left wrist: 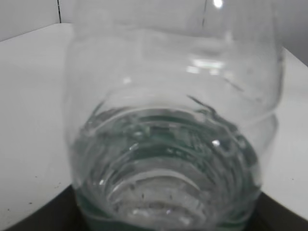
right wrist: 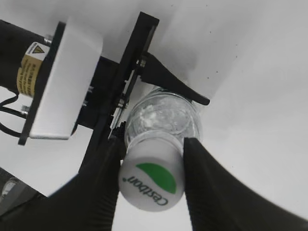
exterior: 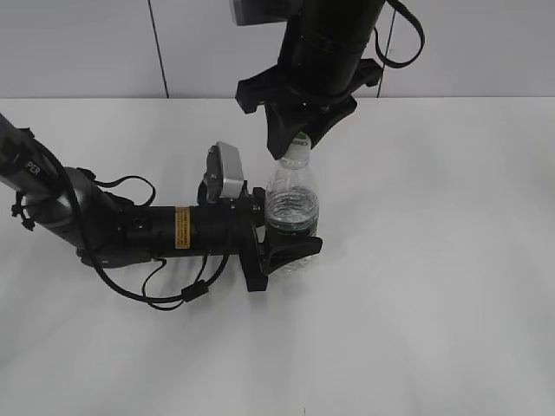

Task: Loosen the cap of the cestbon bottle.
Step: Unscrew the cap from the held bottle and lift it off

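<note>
The cestbon bottle point(exterior: 291, 208) stands upright at the table's middle, clear with a dark green label band. It fills the left wrist view point(left wrist: 168, 120). My left gripper point(exterior: 290, 249) comes in low from the left and is shut on the bottle's lower body. The white cap point(right wrist: 151, 175) with its green mark sits on the bottle's neck. My right gripper point(right wrist: 153, 166) hangs down from above with a finger pressed on each side of the cap, shut on it. In the exterior view the cap point(exterior: 301, 140) shows between the right gripper's fingers point(exterior: 297, 139).
The white table point(exterior: 434, 286) spreads around the bottle. The left arm's body and cables point(exterior: 147, 230) lie across the table's left side. A white wall point(exterior: 104, 43) stands behind.
</note>
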`<state>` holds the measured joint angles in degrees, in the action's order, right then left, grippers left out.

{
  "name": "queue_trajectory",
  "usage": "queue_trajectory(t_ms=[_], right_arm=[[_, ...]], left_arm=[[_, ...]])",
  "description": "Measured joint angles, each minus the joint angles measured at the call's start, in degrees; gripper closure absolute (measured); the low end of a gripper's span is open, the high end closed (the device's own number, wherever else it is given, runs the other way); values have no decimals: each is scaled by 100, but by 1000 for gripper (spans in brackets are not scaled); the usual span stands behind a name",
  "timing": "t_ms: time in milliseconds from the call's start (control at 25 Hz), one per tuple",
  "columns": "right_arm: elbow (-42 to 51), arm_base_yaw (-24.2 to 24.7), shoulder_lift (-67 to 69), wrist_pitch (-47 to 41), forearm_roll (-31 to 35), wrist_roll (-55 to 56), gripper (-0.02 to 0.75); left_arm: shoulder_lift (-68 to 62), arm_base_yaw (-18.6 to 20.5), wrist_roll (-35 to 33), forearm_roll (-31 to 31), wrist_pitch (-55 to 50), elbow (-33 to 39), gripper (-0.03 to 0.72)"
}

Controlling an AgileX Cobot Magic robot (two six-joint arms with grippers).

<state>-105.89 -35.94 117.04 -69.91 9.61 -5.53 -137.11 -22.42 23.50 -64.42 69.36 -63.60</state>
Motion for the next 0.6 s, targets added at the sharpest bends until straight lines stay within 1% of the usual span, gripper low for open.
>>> queue_trajectory(t_ms=[120, 320, 600], right_arm=[[0, 0, 0, 0, -4, -367, 437], [0, 0, 0, 0, -18, -1310, 437], [-7, 0, 0, 0, -18, -3164, 437]], left_arm=[[0, 0, 7, 0, 0, 0, 280], [0, 0, 7, 0, 0, 0, 280], [0, 0, 11, 0, 0, 0, 280]])
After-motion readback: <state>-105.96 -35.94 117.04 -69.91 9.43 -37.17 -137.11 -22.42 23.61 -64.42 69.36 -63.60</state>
